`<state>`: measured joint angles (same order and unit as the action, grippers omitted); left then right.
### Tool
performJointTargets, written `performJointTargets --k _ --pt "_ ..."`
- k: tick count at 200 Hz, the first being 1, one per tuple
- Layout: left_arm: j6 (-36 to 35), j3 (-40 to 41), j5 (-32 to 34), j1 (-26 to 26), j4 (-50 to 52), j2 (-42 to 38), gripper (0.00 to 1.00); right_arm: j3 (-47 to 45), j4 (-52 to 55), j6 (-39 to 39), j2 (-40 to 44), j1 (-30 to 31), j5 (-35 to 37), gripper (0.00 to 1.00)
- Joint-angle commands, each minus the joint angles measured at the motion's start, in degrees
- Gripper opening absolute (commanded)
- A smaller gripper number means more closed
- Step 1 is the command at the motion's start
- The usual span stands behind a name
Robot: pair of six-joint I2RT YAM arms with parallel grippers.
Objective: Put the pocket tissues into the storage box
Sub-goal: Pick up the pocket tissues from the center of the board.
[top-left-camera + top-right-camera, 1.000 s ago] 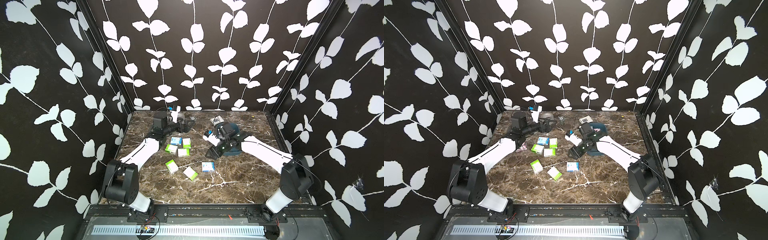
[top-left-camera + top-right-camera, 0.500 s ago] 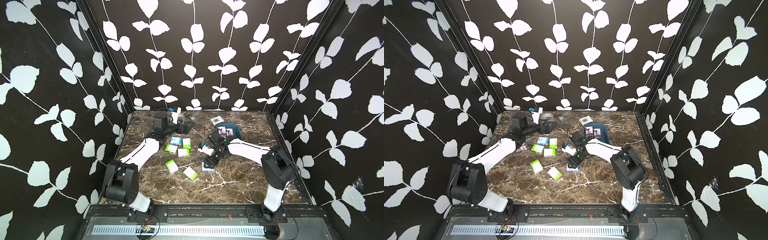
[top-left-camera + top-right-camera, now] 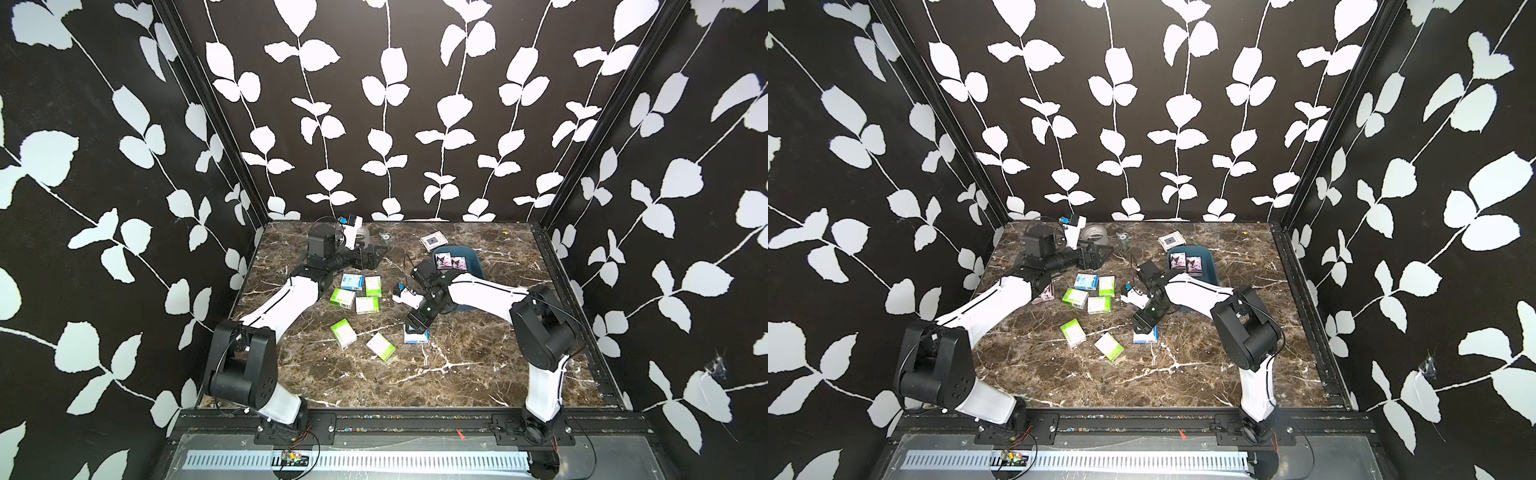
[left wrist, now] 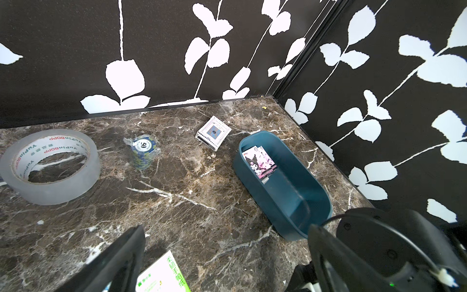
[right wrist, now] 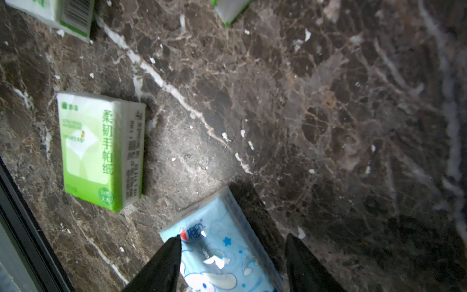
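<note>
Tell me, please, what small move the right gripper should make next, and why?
Probably it should go down a little and close on the blue tissue pack. The right gripper is open just above that pack, which lies flat on the table between its jaws and is not yet gripped.

We saw a polished, glossy brown marble-look tabletop (image 5: 328, 101). The blue tissue pack (image 5: 222, 242) and green tissue pack (image 5: 98, 149) wore shiny plastic film. The storage box (image 4: 298, 202) looked like smooth teal plastic, the tape roll (image 4: 55, 193) clear and glossy, the chip stack (image 4: 142, 154) wrapped in crinkled film.
</note>
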<state>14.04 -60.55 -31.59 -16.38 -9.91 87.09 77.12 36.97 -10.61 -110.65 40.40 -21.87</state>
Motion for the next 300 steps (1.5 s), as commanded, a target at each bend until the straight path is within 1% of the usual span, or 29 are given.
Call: performJointTargets --k 1,10,47,63,77,97,112,123,124,128,162,196,219,252,275,294,300 --pt "-0.98 0.77 0.27 -0.23 0.35 -2.28 0.99 -1.55 0.83 -0.45 0.33 0.29 -0.77 0.66" --pt "-0.84 0.78 0.05 -0.17 0.24 -2.10 0.99 -3.31 1.03 -0.42 0.18 0.29 -0.76 0.64" --pt "-0.59 0.48 -0.14 -0.23 -0.05 -1.93 0.99 -4.64 1.42 -0.38 -0.21 0.29 -0.74 0.60" --pt "-0.70 0.44 -0.12 -0.22 0.04 -1.93 0.99 -5.26 1.39 -0.12 -0.18 0.32 -0.82 0.56" --pt "-0.79 0.35 -0.06 -0.23 0.01 -1.92 0.99 -5.73 1.20 0.22 0.10 0.32 -0.85 0.45" --pt "-0.75 0.10 -0.28 -0.23 0.07 -1.68 0.99 -6.32 0.42 0.89 0.58 0.36 -0.99 0.25" --pt "-0.61 -0.09 -0.34 -0.23 0.00 -1.57 0.99 -6.37 0.12 1.08 0.87 0.38 -1.05 0.14" --pt "-0.67 -0.26 -0.32 -0.21 0.04 -1.57 0.99 -6.29 0.08 1.03 0.88 0.36 -0.56 0.04" --pt "-0.63 -0.26 -0.36 -0.22 0.01 -1.57 0.99 -6.24 0.04 1.05 0.83 0.37 -0.42 0.02" --pt "-0.63 -0.36 -0.31 -0.23 0.06 -1.53 0.99 -6.12 0.15 0.96 0.73 0.38 -0.34 0.00" --pt "-0.75 -0.71 -0.40 -0.22 0.24 -1.47 0.99 -4.64 -0.06 1.68 1.09 0.29 1.28 0.00" --pt "-0.70 -1.35 -0.39 -0.19 0.59 -1.66 0.99 -3.65 -3.40 4.64 4.33 -0.30 2.15 0.00" --pt "-1.51 -1.98 -0.09 -0.23 1.63 -2.14 0.99 -3.42 -6.97 7.89 7.54 -1.74 2.68 0.00" --pt "-2.62 -2.46 0.34 -0.23 2.80 -2.49 0.99 -2.50 -11.60 14.22 11.90 -5.57 3.49 0.00" --pt "-2.20 -3.70 0.25 -0.53 3.48 -1.58 0.99 -1.48 -12.91 19.35 13.35 -9.78 5.42 0.00" --pt "-2.30 -5.18 -0.19 -2.31 3.37 -0.38 0.99 1.03 -11.37 21.10 13.23 -12.41 11.89 0.00" --pt "-2.44 -5.63 -0.26 -3.15 3.21 0.03 0.99 1.74 -10.87 21.75 12.87 -13.47 12.80 0.00"
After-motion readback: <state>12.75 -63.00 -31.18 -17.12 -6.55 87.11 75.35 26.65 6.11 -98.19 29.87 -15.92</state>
